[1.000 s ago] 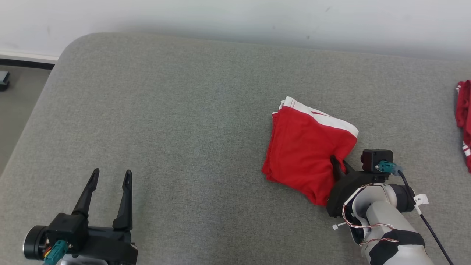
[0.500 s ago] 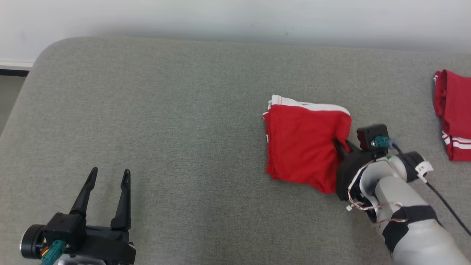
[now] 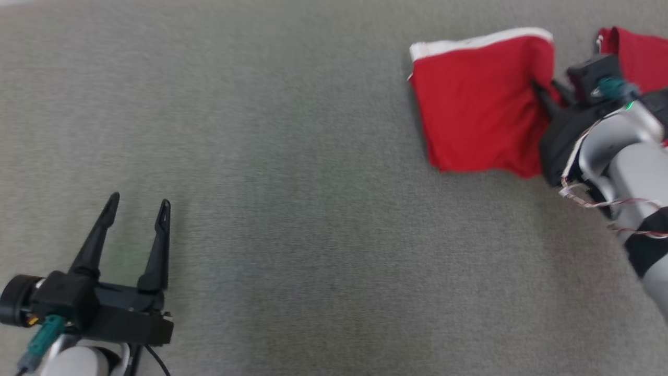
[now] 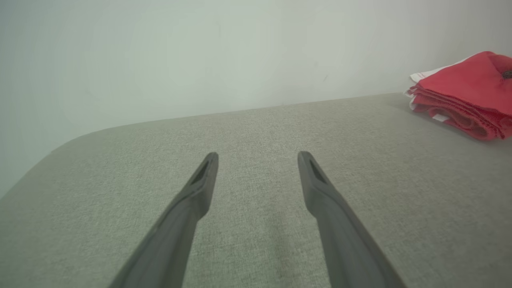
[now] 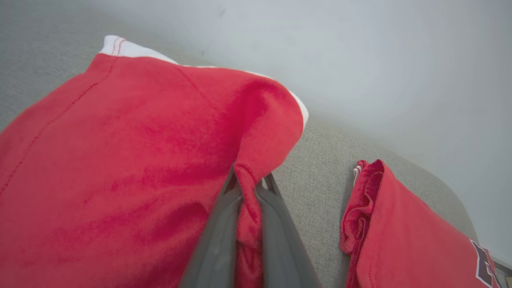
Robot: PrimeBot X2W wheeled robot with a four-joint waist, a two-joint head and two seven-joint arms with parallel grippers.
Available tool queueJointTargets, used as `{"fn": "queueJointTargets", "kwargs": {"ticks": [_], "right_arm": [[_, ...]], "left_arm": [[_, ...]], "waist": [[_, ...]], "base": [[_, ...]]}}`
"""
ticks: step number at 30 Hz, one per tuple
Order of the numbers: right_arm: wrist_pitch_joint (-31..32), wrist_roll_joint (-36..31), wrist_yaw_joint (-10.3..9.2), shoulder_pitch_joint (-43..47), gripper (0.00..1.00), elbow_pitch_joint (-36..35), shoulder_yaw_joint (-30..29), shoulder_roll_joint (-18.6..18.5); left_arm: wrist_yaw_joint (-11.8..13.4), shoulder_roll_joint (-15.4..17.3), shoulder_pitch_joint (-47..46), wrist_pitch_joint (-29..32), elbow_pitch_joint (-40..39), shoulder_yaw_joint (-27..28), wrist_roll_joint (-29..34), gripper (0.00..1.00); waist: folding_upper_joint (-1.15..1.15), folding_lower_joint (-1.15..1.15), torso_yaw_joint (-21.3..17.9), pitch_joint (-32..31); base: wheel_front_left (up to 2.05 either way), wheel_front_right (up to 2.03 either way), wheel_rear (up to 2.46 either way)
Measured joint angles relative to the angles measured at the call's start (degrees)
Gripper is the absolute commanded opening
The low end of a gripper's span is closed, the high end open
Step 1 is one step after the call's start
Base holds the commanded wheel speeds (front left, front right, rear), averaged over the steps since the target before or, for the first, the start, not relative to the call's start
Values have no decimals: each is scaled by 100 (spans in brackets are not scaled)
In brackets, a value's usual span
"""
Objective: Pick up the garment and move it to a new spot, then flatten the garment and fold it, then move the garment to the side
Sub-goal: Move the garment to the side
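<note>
The garment [image 3: 477,112] is a folded red cloth with a white band along its far edge, lying on the grey cushion at the upper right of the head view. My right gripper [image 3: 540,91] is shut on a pinched ridge at its right edge; in the right wrist view the garment [image 5: 132,168] has red fabric squeezed between the two fingers [image 5: 218,236] of that gripper [image 5: 248,178]. The left wrist view has the garment [image 4: 464,98] at its right edge as a stack of layers. My left gripper [image 3: 138,201] stands open over bare cushion at the lower left, its fingers [image 4: 202,184] holding nothing.
A second red garment [image 3: 634,55] lies just right of the held one, close behind my right wrist; in the right wrist view this second garment [image 5: 404,236] shows dark lettering at its corner. The grey cushion [image 3: 292,172] runs wide between the grippers. A pale wall [image 4: 200,52] stands behind.
The head camera has swung down and right, so the whole picture shifted. My right gripper has carried the garment rightward, near the second red garment. The left gripper stays open.
</note>
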Motion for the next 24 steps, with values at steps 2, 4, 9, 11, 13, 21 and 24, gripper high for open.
{"fn": "queueJointTargets", "kwargs": {"ticks": [2, 4, 9, 11, 13, 21, 24], "right_arm": [[101, 81, 0, -102, 0, -267, 35, -232], [215, 154, 0, -154, 0, -503, 34, -439], [474, 291, 0, -205, 0, -1077, -1, -992], [522, 402, 0, -247, 0, -1196, -27, -1217], [598, 430, 0, -298, 0, -1300, -112, -1406], [677, 339, 0, -477, 0, -1413, -363, -1908], [702, 225, 0, -587, 0, -1422, -363, -2031]], "left_arm": [[0, 126, -68, 0, -82, -8, -5, 100], [0, 261, -97, 1, -174, -21, -59, 100], [0, 591, -164, 0, -457, -5, -101, 100], [0, 701, -164, 1, -592, -10, -101, 100], [0, 822, -163, 1, -742, 7, -100, 100], [47, 1173, -47, 7, -1500, 191, -45, 100], [103, 1277, 66, 100, -1907, 258, 14, 100]], "waist": [[0, 0, -124, 162], [0, 0, -267, 305], [0, 0, -646, 645], [0, 0, -786, 785], [1, 0, -920, 922], [0, 0, -1372, 1437], [1, 0, -1497, 1603]], "base": [[0, 0, 0], [0, 0, 0], [0, 0, 0], [0, 0, 0], [0, 0, 0], [0, 0, 0], [0, 0, 0]]}}
